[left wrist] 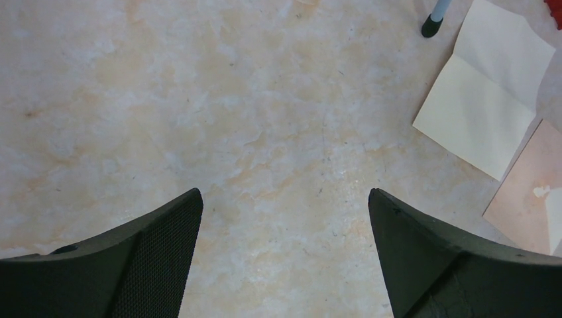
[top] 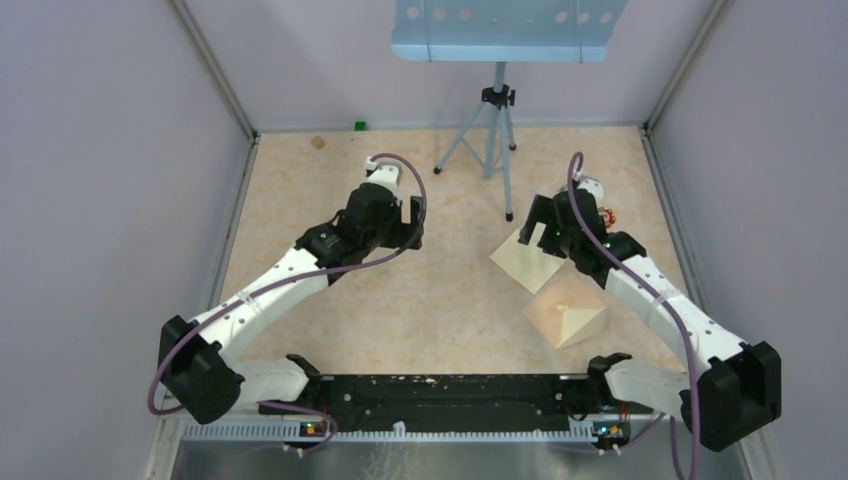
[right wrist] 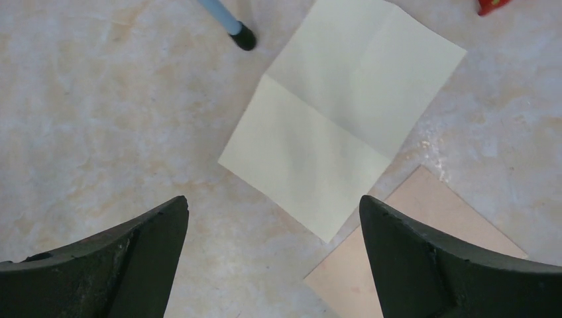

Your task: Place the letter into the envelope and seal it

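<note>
The letter (top: 528,262) lies flat on the bench (top: 440,290), right of centre, turned corner-on like a diamond. In the right wrist view its face (right wrist: 341,119) is plain pale cream, crossed by one fold crease, and carries no writing. The envelope (top: 567,312) lies flat just beside it, on the side nearer the arm bases, and is also turned corner-on. It is pinkish tan with a small pale spot (top: 562,305) near its middle. One edge of the letter runs close along one edge of the envelope (right wrist: 444,212); whether they touch cannot be told.

The right tool (top: 540,238) hangs over the far end of the letter, its jaws spread wide and gripping nothing. From its own camera the tool (right wrist: 273,199) frames the near corner of the sheet between two dark fingers.

The left tool (top: 414,222) hovers over bare bench near the middle, well apart from both papers. Its jaws are equally wide and hold nothing. In its wrist view the tool (left wrist: 285,192) shows mottled beige surface between the fingers, with the letter (left wrist: 484,93) and the envelope (left wrist: 530,192) off to the upper right.

A blue-grey tripod (top: 495,120) stands at the back of the bench, one black-tipped foot (right wrist: 244,36) just beyond the letter. A small red object (top: 608,215) sits past the right tool, too small to identify.
</note>
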{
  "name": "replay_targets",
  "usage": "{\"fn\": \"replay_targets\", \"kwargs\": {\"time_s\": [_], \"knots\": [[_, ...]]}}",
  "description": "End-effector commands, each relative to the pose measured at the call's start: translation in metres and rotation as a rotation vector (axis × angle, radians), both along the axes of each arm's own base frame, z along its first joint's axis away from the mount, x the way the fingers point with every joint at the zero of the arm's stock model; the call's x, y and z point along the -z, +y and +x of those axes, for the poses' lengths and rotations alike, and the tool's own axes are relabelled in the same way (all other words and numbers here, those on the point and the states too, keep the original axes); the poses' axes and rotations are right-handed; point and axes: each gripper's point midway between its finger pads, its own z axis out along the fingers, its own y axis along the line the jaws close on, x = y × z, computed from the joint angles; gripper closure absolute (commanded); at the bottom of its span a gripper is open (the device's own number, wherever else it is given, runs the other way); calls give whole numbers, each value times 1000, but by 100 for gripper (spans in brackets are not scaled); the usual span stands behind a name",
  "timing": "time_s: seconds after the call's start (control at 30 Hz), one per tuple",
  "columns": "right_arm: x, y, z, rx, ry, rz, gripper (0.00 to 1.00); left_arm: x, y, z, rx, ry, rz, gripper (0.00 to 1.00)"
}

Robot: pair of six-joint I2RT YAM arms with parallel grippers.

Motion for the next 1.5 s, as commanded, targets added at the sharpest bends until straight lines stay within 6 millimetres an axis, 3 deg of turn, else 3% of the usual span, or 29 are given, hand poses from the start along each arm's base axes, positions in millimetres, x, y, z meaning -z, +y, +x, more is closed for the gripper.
{"fn": "replay_targets", "kwargs": {"time_s": [0.0, 0.17, 0.37, 0.5, 0.93, 1.1, 1.33, 1.47], "knots": [[27, -26, 9, 139, 35, 70, 1, 3, -16, 0, 56, 15, -49, 1], [58, -46, 14, 215, 62, 179, 1, 3, -31, -3, 130, 31, -81, 1], [87, -55, 26, 254, 69, 332, 1, 8, -40, -6, 175, 62, -95, 1], [95, -60, 31, 272, 38, 425, 1, 3, -41, -7, 190, 53, -101, 1], [120, -47, 32, 272, 63, 536, 2, 2, -41, -7, 191, 48, -99, 1], [115, -43, 36, 270, 26, 586, 4, -2, -40, -7, 188, 39, -100, 1], [82, -39, 47, 249, -120, 671, 11, -3, -37, -7, 184, 36, -93, 1], [76, -37, 51, 235, -142, 693, 19, -4, -38, -6, 184, 34, -93, 1]]}}
